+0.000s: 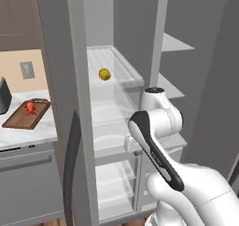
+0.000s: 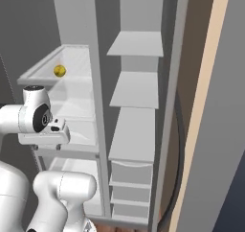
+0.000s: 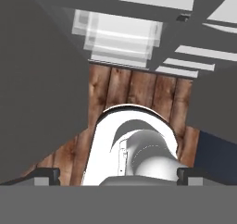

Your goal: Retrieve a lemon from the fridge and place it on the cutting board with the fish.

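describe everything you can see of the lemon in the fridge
The lemon is a small, round, yellow fruit with a slightly mottled, darker shading on one side. It sits alone on an upper shelf in the left compartment of the open fridge, resting on the pale translucent shelf surface. Nothing else touches it.

A beige wall (image 1: 21, 57) with a grey socket plate (image 1: 27, 70) is seen at the left, above a white marble counter (image 1: 28, 134) under which grey cabinet fronts (image 1: 25, 183) are placed. A dark brown wall cabinet (image 1: 16, 15) is mounted above the beige wall, and part of a dark appliance (image 1: 3, 95) is seen on the counter at the left edge. The floor (image 3: 139, 91) is made of brown wooden planks, and everything is lit evenly, without strong shadows.
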Robot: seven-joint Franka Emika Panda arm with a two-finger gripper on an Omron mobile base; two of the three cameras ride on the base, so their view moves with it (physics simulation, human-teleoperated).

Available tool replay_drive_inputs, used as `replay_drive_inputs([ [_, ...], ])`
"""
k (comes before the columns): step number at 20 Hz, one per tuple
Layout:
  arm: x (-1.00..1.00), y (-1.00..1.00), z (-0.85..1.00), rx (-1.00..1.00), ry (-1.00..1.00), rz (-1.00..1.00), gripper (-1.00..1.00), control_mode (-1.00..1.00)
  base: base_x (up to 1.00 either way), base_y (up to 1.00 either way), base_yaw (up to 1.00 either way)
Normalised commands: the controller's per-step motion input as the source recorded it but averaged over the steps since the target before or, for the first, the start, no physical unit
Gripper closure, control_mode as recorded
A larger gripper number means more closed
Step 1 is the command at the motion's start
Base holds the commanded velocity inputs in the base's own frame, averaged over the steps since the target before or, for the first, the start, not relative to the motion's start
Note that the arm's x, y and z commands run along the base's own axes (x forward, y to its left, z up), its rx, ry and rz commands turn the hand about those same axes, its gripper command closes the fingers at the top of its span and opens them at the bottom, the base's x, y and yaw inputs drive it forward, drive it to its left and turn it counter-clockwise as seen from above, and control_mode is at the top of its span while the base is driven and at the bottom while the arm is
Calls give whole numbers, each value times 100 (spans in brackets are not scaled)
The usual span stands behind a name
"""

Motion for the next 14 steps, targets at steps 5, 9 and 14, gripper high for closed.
replay_drive_inputs([
  [5,0,0,0,0,0,0,-100,100,43,3,3],
  [9,0,0,0,0,0,0,-100,100,42,0,4],
  [14,0,0,0,0,0,0,-100,100,37,3,5],
])
